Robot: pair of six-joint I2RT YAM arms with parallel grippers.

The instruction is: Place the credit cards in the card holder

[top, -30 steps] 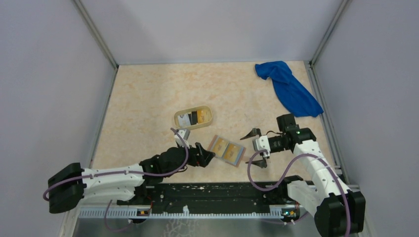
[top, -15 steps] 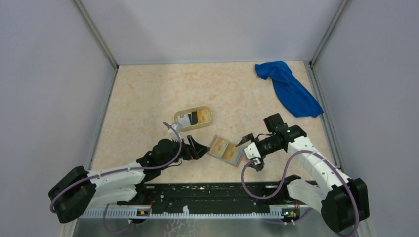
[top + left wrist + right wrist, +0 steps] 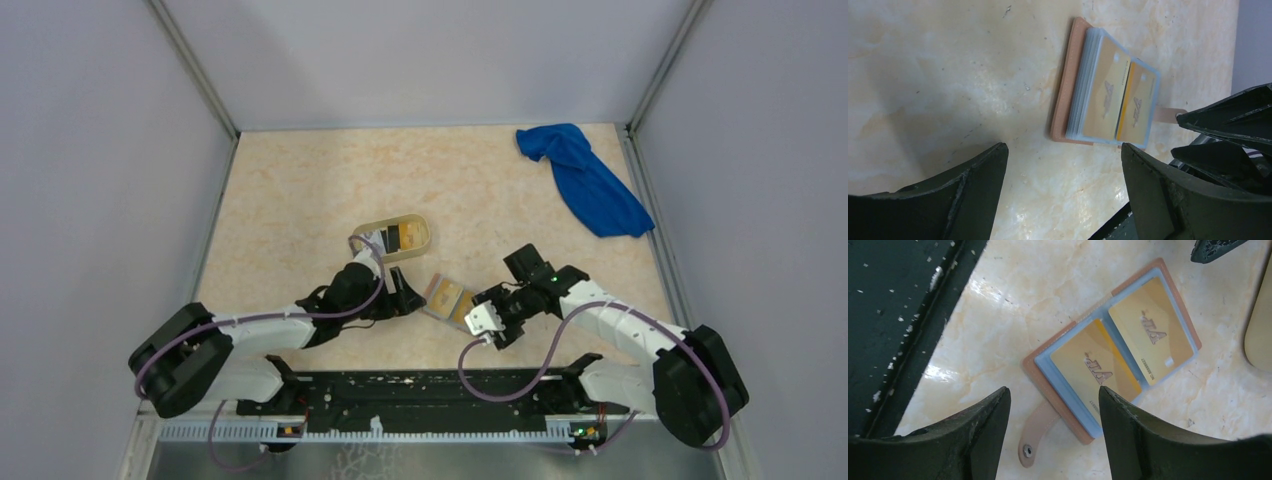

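Top external view shows us the holder [image 3: 455,303] lying open on the table [image 3: 320,190], just in front of the tray [image 3: 425,232] and between the two grippers. The left gripper [image 3: 408,297] sits just beside its left edge, and the right gripper [image 3: 487,318] is at its near right corner. More cards [image 3: 390,238] lie in the tray. A cloth [image 3: 585,180] lies well apart at the far right.

From the left wrist we see that gripper's fingers [image 3: 973,195] spread wide with bare table between them, the holder [image 3: 1108,97] ahead.

From the right wrist we see its fingers [image 3: 983,425] apart, clamped on nothing, either side of the holder's [image 3: 1068,347] strap [image 3: 1030,440] corner; we cannot tell if they touch it. Two yellow cards [image 3: 1100,372] sit in the holder's facing sleeves.
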